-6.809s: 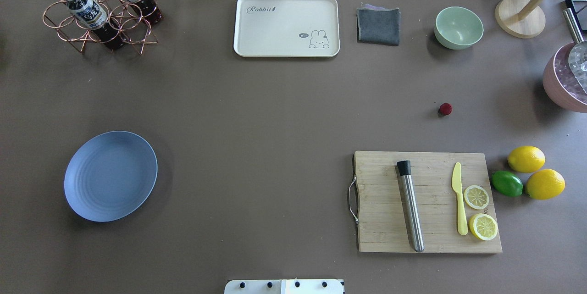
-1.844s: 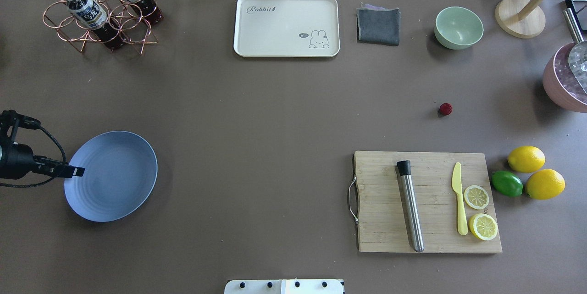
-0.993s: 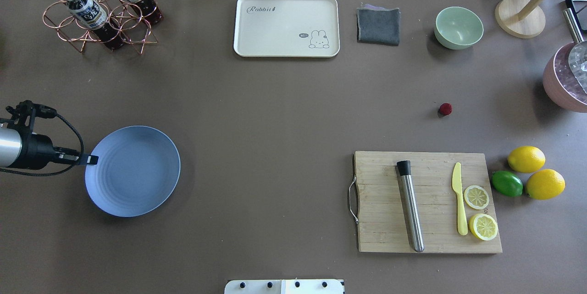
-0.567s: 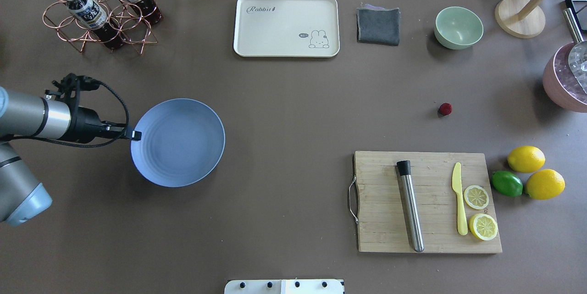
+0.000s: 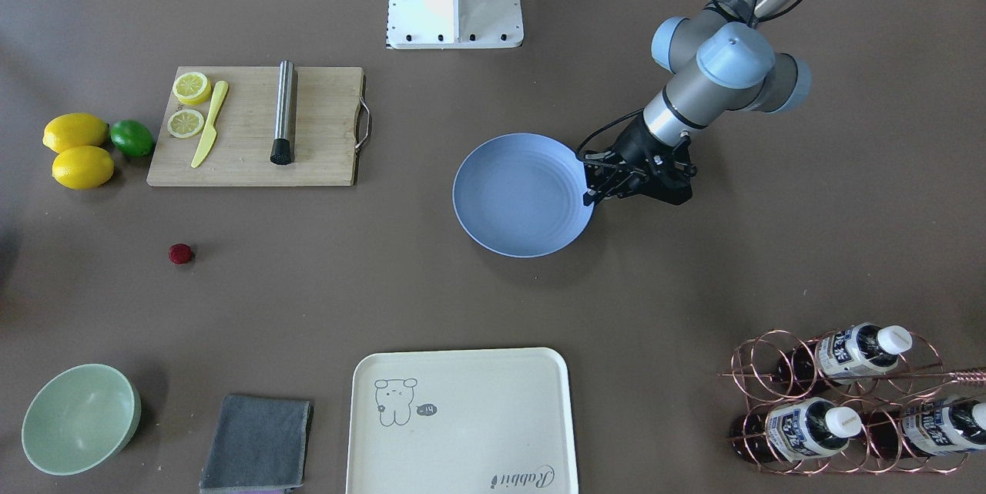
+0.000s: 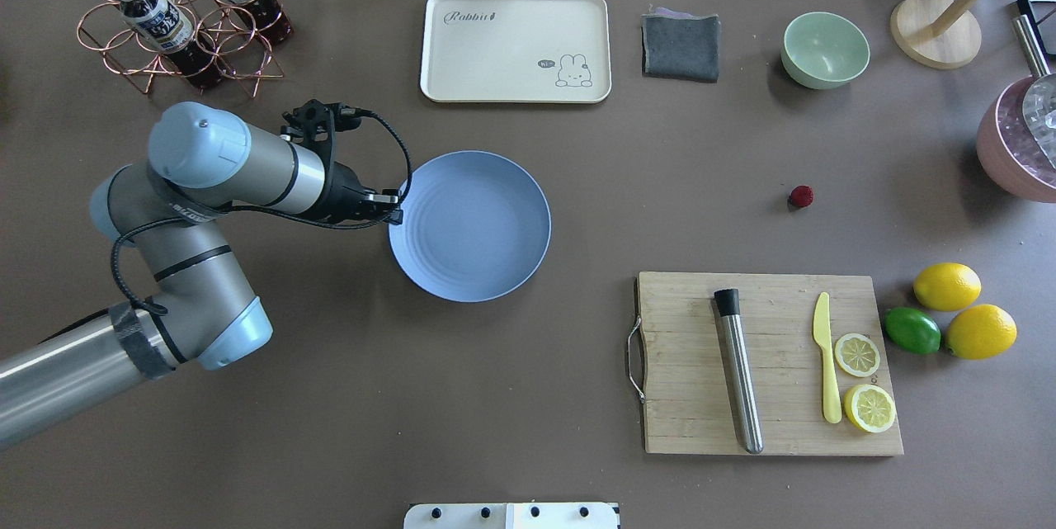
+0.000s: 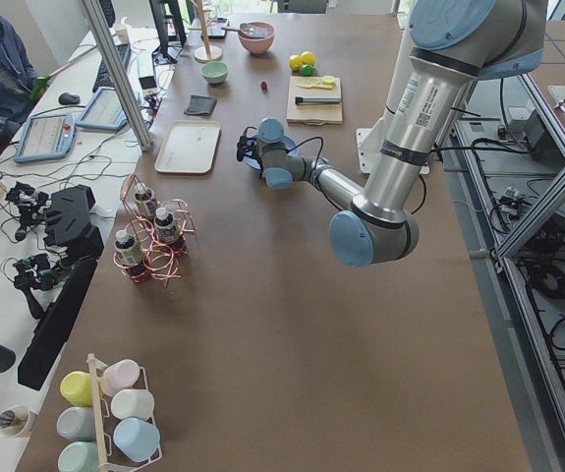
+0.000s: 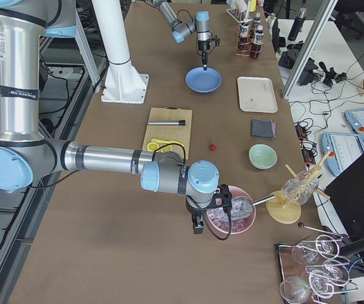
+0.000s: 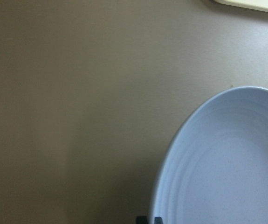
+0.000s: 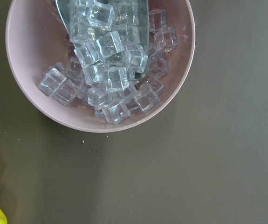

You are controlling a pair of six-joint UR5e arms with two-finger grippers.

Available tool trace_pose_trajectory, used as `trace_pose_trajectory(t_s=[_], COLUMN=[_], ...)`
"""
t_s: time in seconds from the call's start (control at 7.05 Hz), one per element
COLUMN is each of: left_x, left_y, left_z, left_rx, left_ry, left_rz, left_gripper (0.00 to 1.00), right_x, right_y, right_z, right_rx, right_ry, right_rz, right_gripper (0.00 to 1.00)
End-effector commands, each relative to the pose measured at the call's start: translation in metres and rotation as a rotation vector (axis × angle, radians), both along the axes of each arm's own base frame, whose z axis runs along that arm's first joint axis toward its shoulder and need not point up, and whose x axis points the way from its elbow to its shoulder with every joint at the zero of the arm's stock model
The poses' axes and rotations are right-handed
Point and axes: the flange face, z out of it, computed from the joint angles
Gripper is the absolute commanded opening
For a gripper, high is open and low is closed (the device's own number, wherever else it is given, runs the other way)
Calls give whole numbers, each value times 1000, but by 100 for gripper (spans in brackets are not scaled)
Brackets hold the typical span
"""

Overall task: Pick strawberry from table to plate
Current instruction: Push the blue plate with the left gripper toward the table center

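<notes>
The strawberry (image 6: 800, 196) is a tiny dark-red berry lying alone on the brown table (image 6: 577, 331), right of centre and beyond the cutting board; it also shows in the front view (image 5: 180, 253). The light-blue plate (image 6: 478, 232) is near the table's middle. My left gripper (image 6: 397, 213) is shut on the plate's left rim, far from the berry. The left wrist view shows the plate (image 9: 227, 177) filling its lower right. My right gripper (image 8: 197, 225) shows only in the right side view, beside a pink bowl; I cannot tell whether it is open or closed.
A cutting board (image 6: 767, 364) with a metal muddler, a yellow knife and lemon slices lies near the berry. Lemons and a lime (image 6: 910, 328) sit to its right. At the back stand a cream tray (image 6: 516, 46), grey cloth (image 6: 681, 46), green bowl (image 6: 825, 50), ice bowl (image 6: 1015, 141) and bottle rack (image 6: 177, 17).
My left arm came in from the left, closed on the plate's rim and carried the plate rightward to the table's middle. The strawberry has stayed put.
</notes>
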Motion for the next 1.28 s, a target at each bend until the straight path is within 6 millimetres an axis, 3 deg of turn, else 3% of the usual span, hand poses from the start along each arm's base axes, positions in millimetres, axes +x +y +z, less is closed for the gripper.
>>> trace_pose_trajectory(t_s=[0.0,0.14,0.43,0.57,0.71,0.85,0.99,1.13], left_x=[32,34,39,35,19,-2,-34,-82], left_y=[-15,-17,-13,-12,-8,-21,-32,-41], left_z=[-22,-31,-32,-33,-10,3,17,30], left_rx=[13,17,24,38,33,84,135,125], left_ry=[-11,-3,-4,-6,-27,-76,-140,-164], left_rz=[-44,-45,-66,-86,-87,-82,-28,-20], left_gripper=[0,0,97,98,98,98,98,98], right_x=[-1,-2,-14,-25,-55,-90,-138,-189], right_y=[-1,-5,-13,-16,-20,-25,-29,-30], right_z=[-1,-6,-38,-52,-74,-100,-115,-129], right_rx=[4,10,72,80,42,23,19,9], right_ry=[0,-1,3,13,18,26,10,6], right_rz=[-3,-2,-25,-29,-4,37,97,175], right_gripper=[100,100,100,100,100,100,100,100])
